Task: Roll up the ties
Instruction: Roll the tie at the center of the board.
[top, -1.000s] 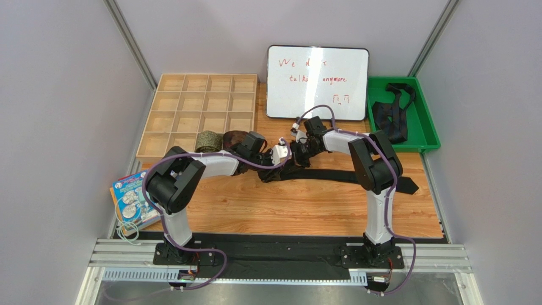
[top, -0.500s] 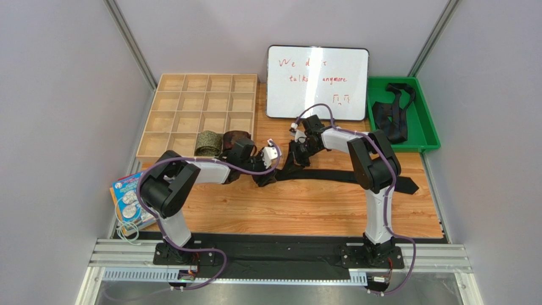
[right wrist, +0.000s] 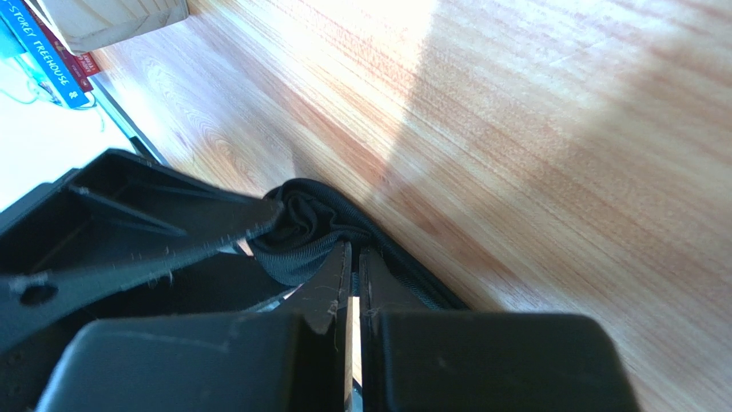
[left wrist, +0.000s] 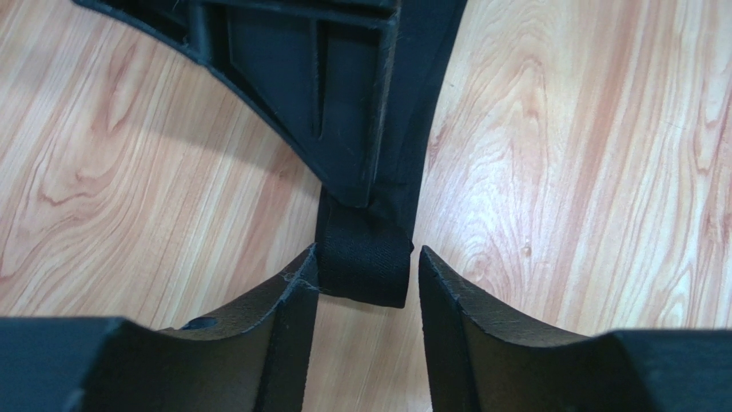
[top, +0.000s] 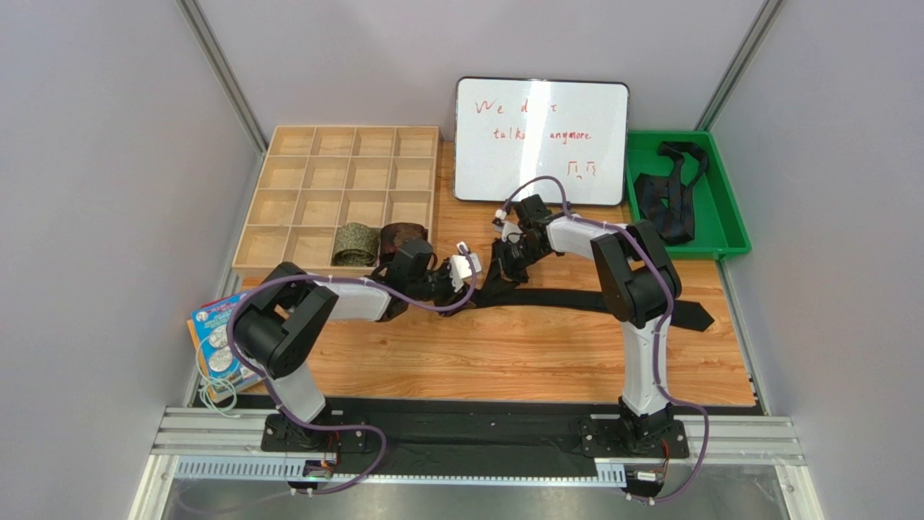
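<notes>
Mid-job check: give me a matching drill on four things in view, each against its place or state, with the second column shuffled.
1 black tie
2 olive-green tie
3 green tray
4 whiteboard

A far right corner of the table
B stretched across mid-table
C far edge, red writing on it
D coiled, at the wooden organiser's near row

Pairs: 1-B, 2-D, 3-A, 4-C
</notes>
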You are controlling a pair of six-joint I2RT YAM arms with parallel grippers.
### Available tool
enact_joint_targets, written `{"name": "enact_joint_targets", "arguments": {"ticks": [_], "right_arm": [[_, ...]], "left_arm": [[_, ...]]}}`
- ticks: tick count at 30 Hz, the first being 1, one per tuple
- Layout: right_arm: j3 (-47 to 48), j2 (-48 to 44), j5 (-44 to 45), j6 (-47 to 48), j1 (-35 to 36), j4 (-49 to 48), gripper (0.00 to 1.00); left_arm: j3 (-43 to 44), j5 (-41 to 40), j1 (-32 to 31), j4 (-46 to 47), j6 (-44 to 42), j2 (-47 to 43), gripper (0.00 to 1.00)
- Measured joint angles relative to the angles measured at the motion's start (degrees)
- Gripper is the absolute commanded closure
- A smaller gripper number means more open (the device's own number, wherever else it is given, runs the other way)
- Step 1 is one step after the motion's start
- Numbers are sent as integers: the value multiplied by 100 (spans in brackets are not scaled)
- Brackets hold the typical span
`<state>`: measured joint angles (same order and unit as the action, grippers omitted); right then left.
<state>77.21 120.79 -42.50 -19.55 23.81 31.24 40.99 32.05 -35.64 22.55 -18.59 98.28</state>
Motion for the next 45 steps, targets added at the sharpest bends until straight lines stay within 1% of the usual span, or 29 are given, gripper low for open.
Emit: {"name": "enact_joint_targets", "arguments": {"ticks": [4, 9, 12, 18, 22, 33, 38, 45], "right_arm": [[11, 13, -4, 0, 0, 15, 100], [44, 31, -9, 4, 0, 50, 100], [44, 37, -26, 9, 0, 55, 100], [44, 42, -52, 13, -7, 57, 100], [44, 42, -66, 15, -63, 76, 100], [-76, 17, -240, -15, -129, -85, 100], [-96, 17, -267, -26, -136, -114, 100], [-546, -190, -407, -79, -140, -356, 100]], "left_arm": [[131, 4, -79, -4, -50, 57, 59], [297, 33, -114, -81, -105, 149, 62], [328, 13, -153, -125, -111, 157, 63], [796, -107, -310, -446, -111, 442, 62], [951, -127, -330, -599, -146, 540, 62], [949, -352, -420, -610, -352, 597, 63], [1097, -463, -459, -909, -321, 597, 63], [1032, -564, -634, -992, -98, 522, 63]]}}
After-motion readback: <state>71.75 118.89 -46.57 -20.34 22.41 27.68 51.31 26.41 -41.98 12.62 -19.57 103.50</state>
